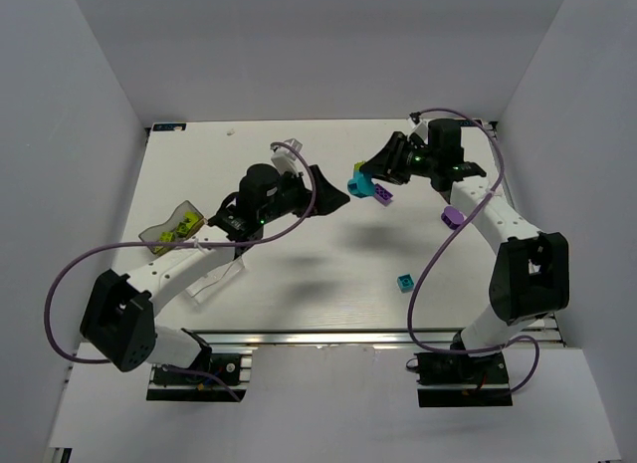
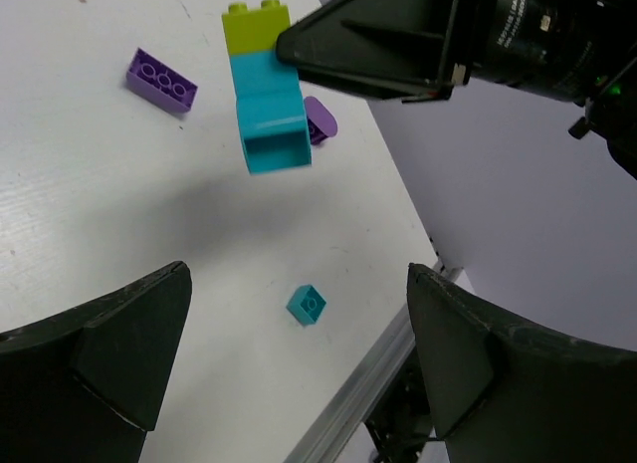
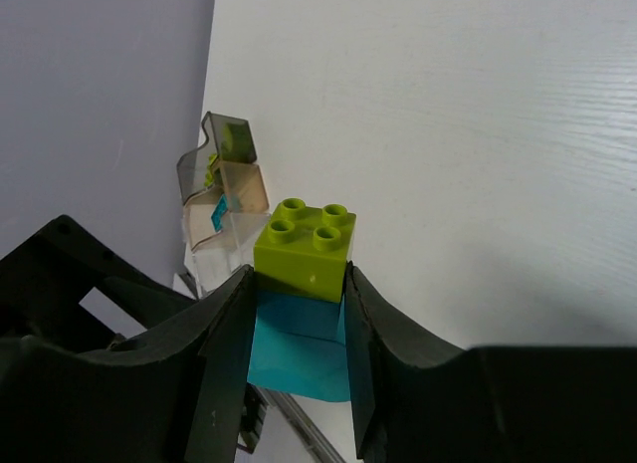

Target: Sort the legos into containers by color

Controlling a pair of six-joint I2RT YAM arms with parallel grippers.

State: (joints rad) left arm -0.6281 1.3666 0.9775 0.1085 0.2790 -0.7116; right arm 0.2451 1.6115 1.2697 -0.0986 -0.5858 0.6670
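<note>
My right gripper [image 1: 362, 178] is shut on a stack of two bricks, a lime green one [image 3: 304, 249] on a cyan one [image 3: 297, 348], and holds it above the table. The left wrist view shows this stack [image 2: 269, 115] in the air. My left gripper [image 1: 333, 194] is open and empty, just left of the stack and facing it. On the table lie a purple brick [image 2: 161, 80], a rounded purple brick [image 1: 453, 217] and a small cyan brick [image 1: 404, 282]. A tinted container [image 1: 174, 227] holding lime green bricks sits at the left.
A clear container [image 1: 217, 274] lies under the left arm, and the right wrist view shows a cyan brick [image 3: 220, 212] in it. A white object [image 1: 290, 149] lies at the back. The table's metal front rail [image 1: 348, 336] runs along the near edge.
</note>
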